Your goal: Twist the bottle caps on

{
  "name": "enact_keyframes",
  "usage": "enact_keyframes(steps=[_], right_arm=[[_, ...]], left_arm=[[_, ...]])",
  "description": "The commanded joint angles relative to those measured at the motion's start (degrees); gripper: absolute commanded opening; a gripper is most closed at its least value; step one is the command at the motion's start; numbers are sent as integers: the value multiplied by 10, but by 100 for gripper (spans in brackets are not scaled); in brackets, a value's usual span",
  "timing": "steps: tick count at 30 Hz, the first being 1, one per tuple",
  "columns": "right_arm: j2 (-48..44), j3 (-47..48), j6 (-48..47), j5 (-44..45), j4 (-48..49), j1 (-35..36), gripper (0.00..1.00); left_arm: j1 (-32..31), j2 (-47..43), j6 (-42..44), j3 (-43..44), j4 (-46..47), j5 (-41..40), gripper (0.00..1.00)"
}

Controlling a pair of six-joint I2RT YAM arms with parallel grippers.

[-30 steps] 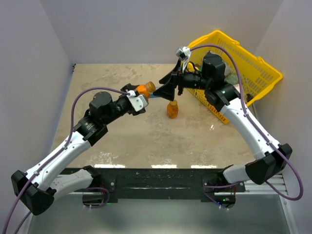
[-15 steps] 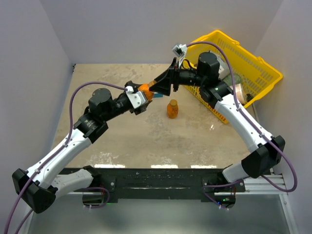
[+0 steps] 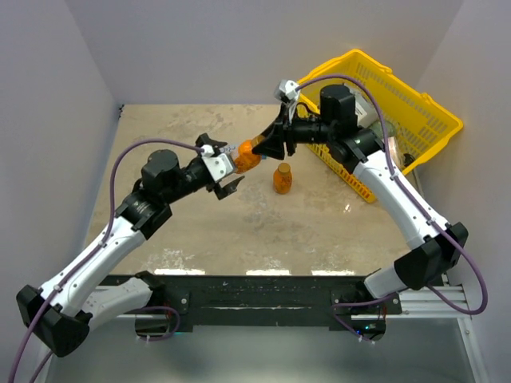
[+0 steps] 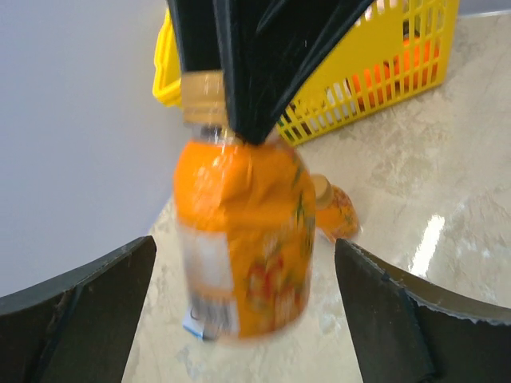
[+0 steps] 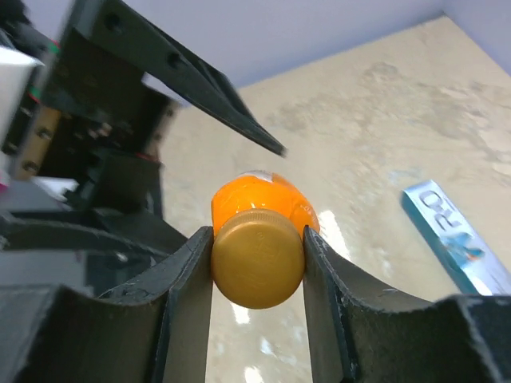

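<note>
- Top view: right gripper [image 3: 260, 147] is clamped on the cap [image 3: 256, 147] of an orange bottle [image 3: 247, 159], which it holds up above the table [image 3: 239, 231], roughly mid-table toward the back.
- Left gripper [image 3: 231, 165] is just beside that bottle's base with its jaws wide apart and no grip on it.
- Second bottle [image 3: 282, 178] stands upright on the table, near the held one and to its right.
- Yellow basket [image 3: 415, 112] sits at the back right corner, behind the right arm.
- Left wrist view: the bottle [image 4: 243, 247] hangs between the left fingers [image 4: 80, 319], with a gap on both sides. It is blurred.
- Black right fingers [image 4: 247, 72] come down from above onto the gold cap [image 4: 201, 86].
- Second bottle [image 4: 337, 211] shows behind it, and the basket [image 4: 375, 80] farther back.
- Right wrist view: the gold cap [image 5: 257, 257] is pinched between both right fingers [image 5: 188, 303], which touch it on each side. The orange bottle body [image 5: 259, 198] shows just behind it.
- The left gripper's open jaws fill the upper left.
- A blue-and-white box [image 5: 453, 235] lies flat on the table at the right.
</note>
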Motion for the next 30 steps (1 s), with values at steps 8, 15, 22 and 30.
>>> enact_keyframes(steps=[8,15,22,30], right_arm=[[-121,-192,-380,204,-194,17,0],[-139,-271,-407,268,-144,55,0],[-127,-342,-389,318,-51,59,3],[-91,-348,-359,310,-29,59,11]], left_arm=[[64,-113,-110,-108,-34,11,99],[84,-95,-113,-108,12,11,99],[85,-88,-111,-110,19,23,99],[85,-90,-105,-110,22,25,99]])
